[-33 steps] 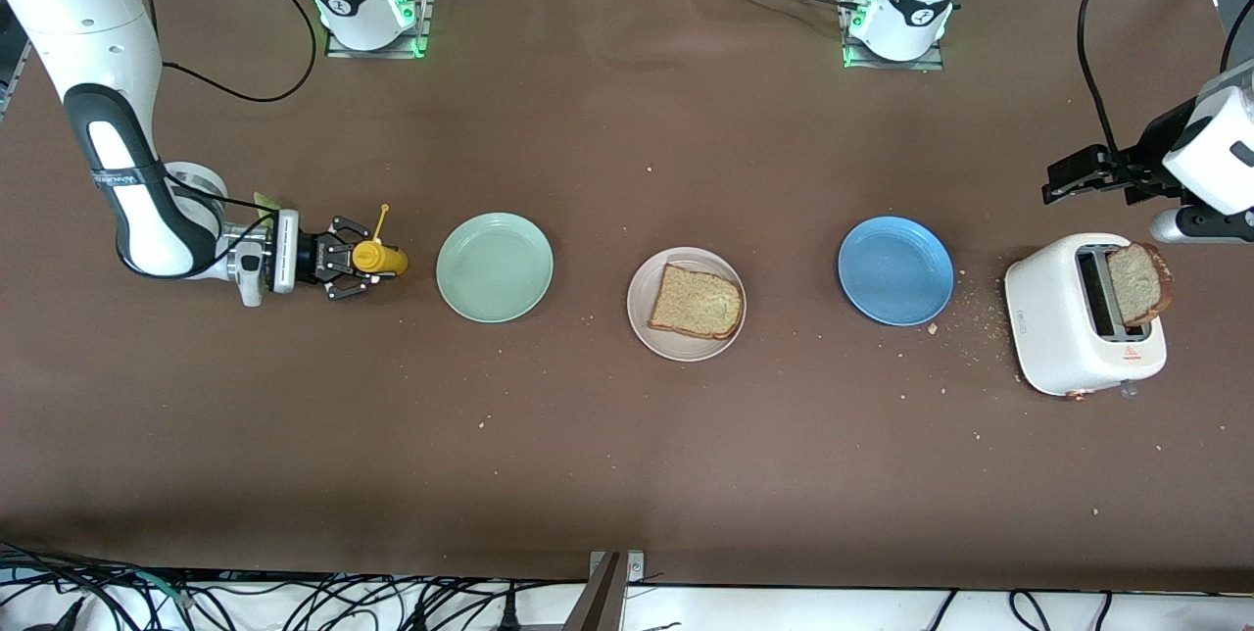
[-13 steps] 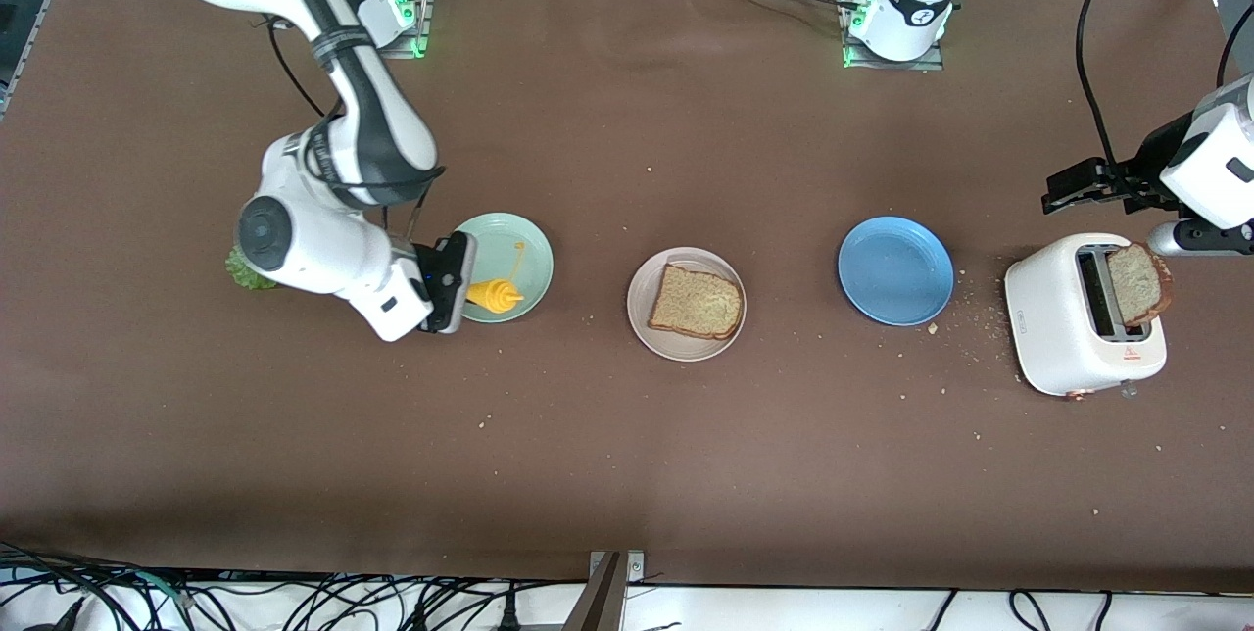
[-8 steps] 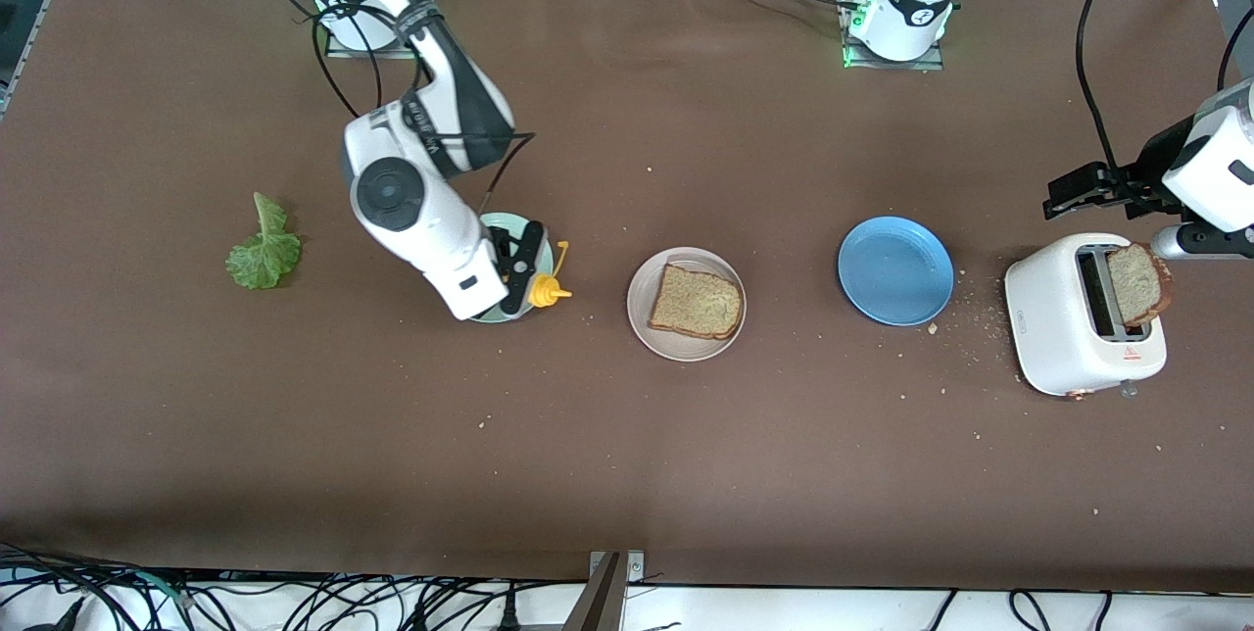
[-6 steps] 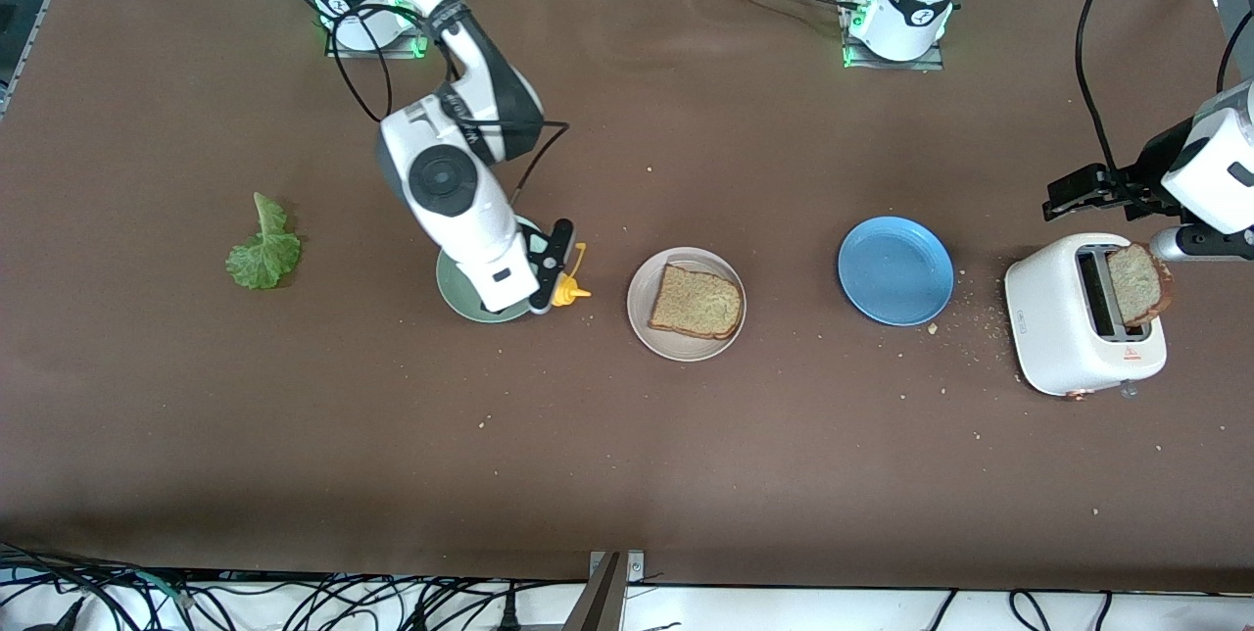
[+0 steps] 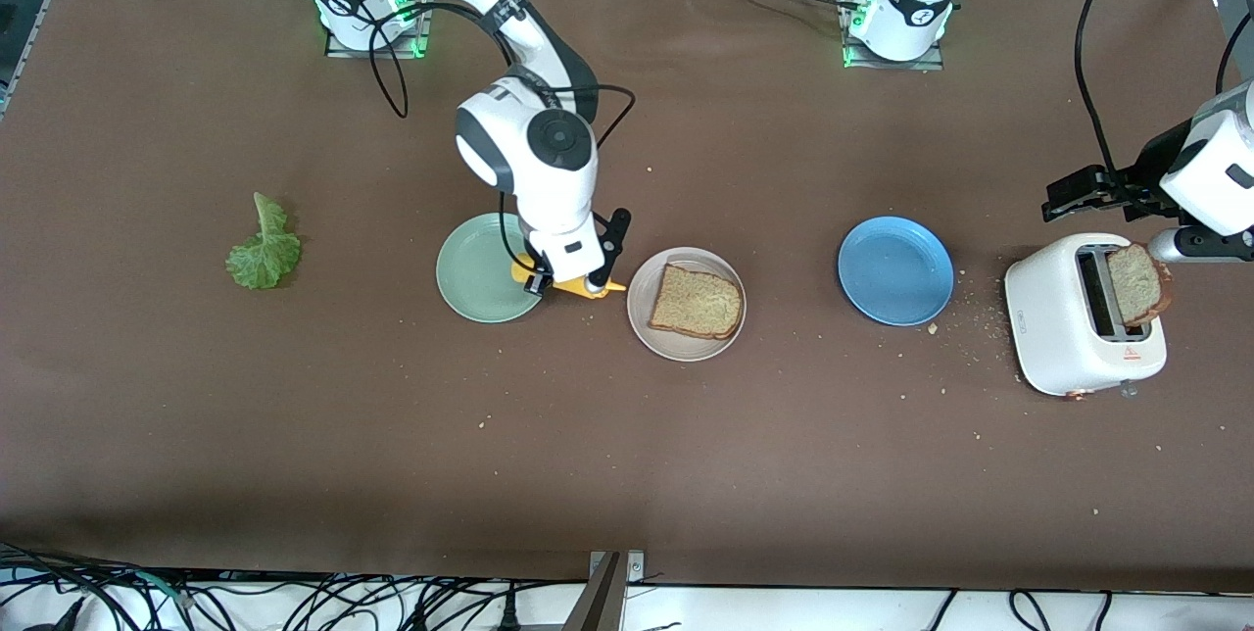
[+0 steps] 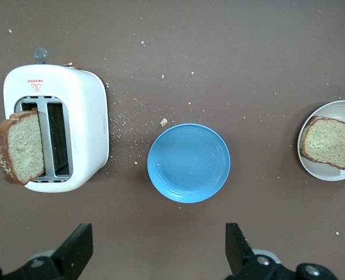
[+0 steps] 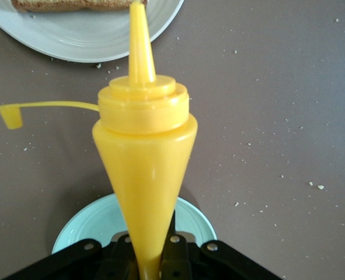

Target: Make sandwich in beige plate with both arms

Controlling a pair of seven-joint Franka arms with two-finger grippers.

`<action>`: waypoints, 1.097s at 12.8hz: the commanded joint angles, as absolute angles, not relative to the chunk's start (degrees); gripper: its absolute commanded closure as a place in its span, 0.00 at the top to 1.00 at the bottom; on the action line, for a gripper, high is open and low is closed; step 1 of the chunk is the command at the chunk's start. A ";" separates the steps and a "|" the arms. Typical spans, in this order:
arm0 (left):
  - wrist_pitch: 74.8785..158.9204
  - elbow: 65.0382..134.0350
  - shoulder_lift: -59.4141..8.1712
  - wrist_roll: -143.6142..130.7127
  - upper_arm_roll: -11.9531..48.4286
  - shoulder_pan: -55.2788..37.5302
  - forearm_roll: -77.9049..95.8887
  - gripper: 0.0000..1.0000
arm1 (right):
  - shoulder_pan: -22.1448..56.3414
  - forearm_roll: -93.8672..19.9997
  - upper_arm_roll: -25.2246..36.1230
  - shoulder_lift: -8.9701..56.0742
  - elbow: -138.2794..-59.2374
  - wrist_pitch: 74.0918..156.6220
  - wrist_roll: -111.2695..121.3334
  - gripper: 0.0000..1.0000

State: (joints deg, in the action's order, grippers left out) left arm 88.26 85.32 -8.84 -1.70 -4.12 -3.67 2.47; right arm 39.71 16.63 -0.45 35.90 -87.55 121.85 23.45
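Beige plate (image 5: 639, 315) holds one bread slice (image 5: 696, 302); right tool (image 5: 573, 286) pinches yellow bottle (image 7: 144, 169); left tool (image 6: 159, 252) spread.

Bright, even overhead light, no hard glare. Matte brown table (image 5: 627, 435) darkens in a soft band along the edge nearest the front camera. Faint, short shadows under the round pale beige plate (image 5: 642, 317) and the white boxy toaster (image 5: 1063, 337). Wrist views are sharp on the table; the yellow plastic squeeze bottle (image 7: 144, 163), very close to the lens, looms large with slightly soft edges.
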 commanded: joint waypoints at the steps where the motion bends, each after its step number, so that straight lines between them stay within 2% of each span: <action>1: 88.51 84.64 -9.23 -0.70 -3.69 -3.52 0.26 1.00 | 43.14 23.52 0.35 37.44 -85.34 117.61 17.00 0.00; 4: 88.59 84.64 -9.23 -0.79 -3.69 -3.52 0.18 1.00 | 46.92 30.57 0.35 39.98 -83.60 114.01 11.44 0.00; 8: 88.59 84.64 -9.23 -0.79 -3.69 -3.52 0.18 1.00 | 51.49 36.02 0.35 46.13 -75.16 104.52 7.83 0.00; 14: 88.68 84.64 -9.32 -0.70 -3.69 -3.51 0.18 1.00 | 54.75 41.22 0.53 50.79 -74.27 102.66 3.87 0.00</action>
